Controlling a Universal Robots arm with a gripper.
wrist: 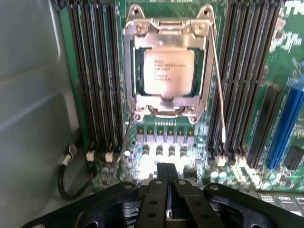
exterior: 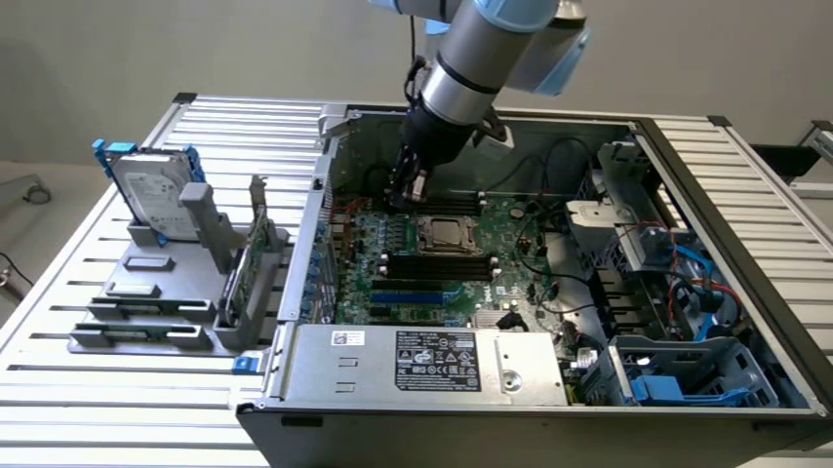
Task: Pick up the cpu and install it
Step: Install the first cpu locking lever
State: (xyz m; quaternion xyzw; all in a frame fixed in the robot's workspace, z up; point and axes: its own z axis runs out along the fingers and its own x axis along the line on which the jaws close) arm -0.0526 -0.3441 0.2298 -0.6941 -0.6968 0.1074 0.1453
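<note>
Wrist view, up close: gripper clenched tight, nothing in it, hovering over the green board. Just past it the cpu sits flat inside its metal-framed socket, memory slots either side.

Inside the open computer case on the counter, the jaws hang over the board, near the socket. The cpu lies seated within the socket's frame, apart from the jaws. A row of small components sits between jaws and socket, and banks of memory slots flank the socket on both sides. The power supply lies beyond the socket from the jaws, at the case's edge. Well away from the jaws, outside the case toward the exterior view's left, a hard drive stands upright in a rack on the counter.
</note>
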